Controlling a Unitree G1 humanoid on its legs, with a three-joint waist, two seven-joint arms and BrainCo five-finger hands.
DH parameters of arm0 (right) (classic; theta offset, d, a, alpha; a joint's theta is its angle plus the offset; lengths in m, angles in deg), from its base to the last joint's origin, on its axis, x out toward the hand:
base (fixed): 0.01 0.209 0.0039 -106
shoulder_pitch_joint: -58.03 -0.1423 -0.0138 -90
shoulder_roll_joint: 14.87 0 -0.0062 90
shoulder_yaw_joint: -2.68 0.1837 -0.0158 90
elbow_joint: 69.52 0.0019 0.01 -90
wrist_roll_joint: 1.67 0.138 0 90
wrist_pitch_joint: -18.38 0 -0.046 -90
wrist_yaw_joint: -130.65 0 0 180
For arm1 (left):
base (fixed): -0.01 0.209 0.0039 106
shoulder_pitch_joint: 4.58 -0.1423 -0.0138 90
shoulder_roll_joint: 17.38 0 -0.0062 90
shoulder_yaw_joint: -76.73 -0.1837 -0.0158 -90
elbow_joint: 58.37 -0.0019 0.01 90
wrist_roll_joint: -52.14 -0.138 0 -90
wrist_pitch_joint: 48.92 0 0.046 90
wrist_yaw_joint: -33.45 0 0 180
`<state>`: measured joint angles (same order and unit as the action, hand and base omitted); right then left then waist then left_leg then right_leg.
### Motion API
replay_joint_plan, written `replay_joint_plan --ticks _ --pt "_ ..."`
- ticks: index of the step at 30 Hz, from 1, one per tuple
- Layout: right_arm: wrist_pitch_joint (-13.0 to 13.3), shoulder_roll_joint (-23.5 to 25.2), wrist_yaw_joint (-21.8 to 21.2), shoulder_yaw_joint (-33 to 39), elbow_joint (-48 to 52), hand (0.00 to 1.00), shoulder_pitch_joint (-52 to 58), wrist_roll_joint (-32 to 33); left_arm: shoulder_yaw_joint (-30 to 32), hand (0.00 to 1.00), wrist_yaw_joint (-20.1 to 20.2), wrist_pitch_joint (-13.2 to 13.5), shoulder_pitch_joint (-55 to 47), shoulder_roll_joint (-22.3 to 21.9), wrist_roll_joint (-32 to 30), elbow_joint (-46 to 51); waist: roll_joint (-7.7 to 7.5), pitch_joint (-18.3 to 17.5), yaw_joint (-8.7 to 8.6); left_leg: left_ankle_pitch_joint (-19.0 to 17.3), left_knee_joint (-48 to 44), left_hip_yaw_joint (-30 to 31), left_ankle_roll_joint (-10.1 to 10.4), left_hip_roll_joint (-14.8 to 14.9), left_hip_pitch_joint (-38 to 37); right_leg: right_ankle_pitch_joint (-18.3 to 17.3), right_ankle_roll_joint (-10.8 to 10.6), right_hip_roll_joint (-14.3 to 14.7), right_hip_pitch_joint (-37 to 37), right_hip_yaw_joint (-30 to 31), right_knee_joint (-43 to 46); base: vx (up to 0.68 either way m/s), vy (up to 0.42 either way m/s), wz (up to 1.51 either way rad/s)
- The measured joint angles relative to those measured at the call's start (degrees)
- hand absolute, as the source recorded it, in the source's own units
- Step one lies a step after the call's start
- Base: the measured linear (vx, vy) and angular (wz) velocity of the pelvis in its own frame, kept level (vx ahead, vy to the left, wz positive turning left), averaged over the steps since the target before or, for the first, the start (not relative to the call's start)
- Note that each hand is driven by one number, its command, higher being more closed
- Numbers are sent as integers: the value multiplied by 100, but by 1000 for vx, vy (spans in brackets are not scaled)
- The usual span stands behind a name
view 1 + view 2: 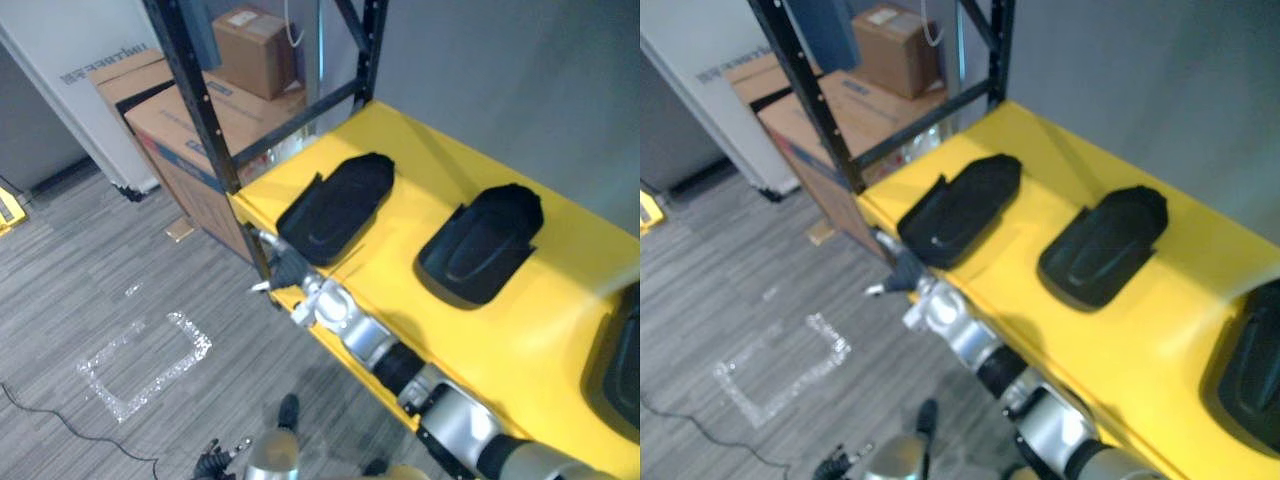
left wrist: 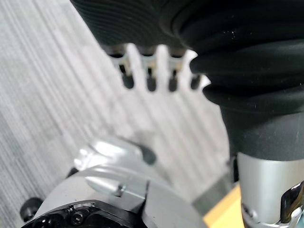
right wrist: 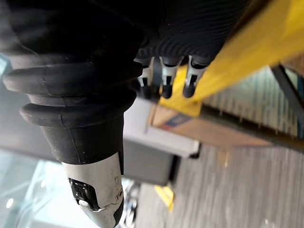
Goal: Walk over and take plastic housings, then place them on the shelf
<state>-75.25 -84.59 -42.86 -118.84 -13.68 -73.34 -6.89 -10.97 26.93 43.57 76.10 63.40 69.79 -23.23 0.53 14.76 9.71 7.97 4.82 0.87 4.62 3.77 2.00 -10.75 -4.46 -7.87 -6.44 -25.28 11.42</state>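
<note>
Risk: right hand (image 1: 283, 268), fingers loose and empty, sits just beside the leftmost of 3 housings (image 1: 335, 205) — a careless swing could sweep it off the yellow shelf (image 1: 400, 145). Left hand (image 2: 150, 71) hangs straight-fingered, empty.

Housings (image 1: 337, 208) in row on shelf (image 1: 410, 150), boxes (image 1: 250, 45) past its L end
</note>
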Motion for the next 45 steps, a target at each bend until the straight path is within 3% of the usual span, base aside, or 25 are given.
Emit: replay_joint_plan --ticks 5,17,20,24,29,33,35,37,40,42,45 --pt "-168 -25 168 390 -306 0 -319 6 147 0 2 -14 -46 -59 6 134 24 190 68 -20 0 27 -27 -13 -96 -5 -4 -2 -156 -36 -25 -8 -16 2" --pt "-132 -258 370 1017 -723 0 -723 185 153 0 7 -14 -94 -61 7 208 14 281 197 -2 -1 37 -19 -48 -80 -5 -6 -35 -152 -97 -38 -5 -6 2" --pt "-109 -266 409 1063 -739 0 -729 223 164 0 25 -12 -94 -56 10 223 -4 305 199 -21 -1 32 -48 -45 -83 -6 -6 -35 -152 -95 -37 0 0 0" --pt "125 -293 420 1104 -745 0 -752 232 207 0 49 -12 -96 -59 32 297 -21 407 204 -26 0 29 -58 -44 -81 -5 -7 -37 -149 -93 -31 -8 -5 0" --pt "573 -361 -391 733 -387 0 -760 452 215 0 57 -13 -95 -59 22 294 -27 407 202 -35 0 -10 -55 -32 -82 -2 -10 -19 -149 -60 -78 12 -18 -3" --pt "610 -260 -1124 -215 1687 0 -964 659 278 0 45 -28 -79 -54 -79 292 -105 400 193 -48 -1 -141 -12 26 -156 3 -9 34 -179 45 -144 38 -43 -13" --pt "613 -89 -1126 -204 2392 0 -1217 736 328 0 35 -34 -78 -43 -96 288 -198 366 180 -57 -1 -161 1 36 -237 5 -7 59 -302 50 -224 40 -49 0" --pt "655 1 -853 63 2753 0 -1505 773 330 0 29 -27 -82 -27 -199 289 -311 303 181 -68 0 -182 16 48 -299 5 -6 83 -395 51 -280 6 -44 2" --pt "605 -47 171 1099 2875 0 -1758 679 335 0 -7 -13 -103 57 -248 289 -475 199 176 -88 30 -296 16 78 -310 26 10 107 -379 125 -307 -50 -21 -12" --pt "262 -443 1024 1837 2648 0 -1756 444 329 0 -15 -25 -128 94 -247 288 -537 159 103 -125 33 -396 -38 70 -300 107 -2 100 -349 238 -365 -84 31 -22" --pt "-309 -1053 1425 2242 2019 0 -1715 -199 308 0 -107 -166 -137 122 -242 289 -553 147 -10 -105 34 -546 -59 66 -290 287 -23 107 -296 402 -524 -44 46 -27"
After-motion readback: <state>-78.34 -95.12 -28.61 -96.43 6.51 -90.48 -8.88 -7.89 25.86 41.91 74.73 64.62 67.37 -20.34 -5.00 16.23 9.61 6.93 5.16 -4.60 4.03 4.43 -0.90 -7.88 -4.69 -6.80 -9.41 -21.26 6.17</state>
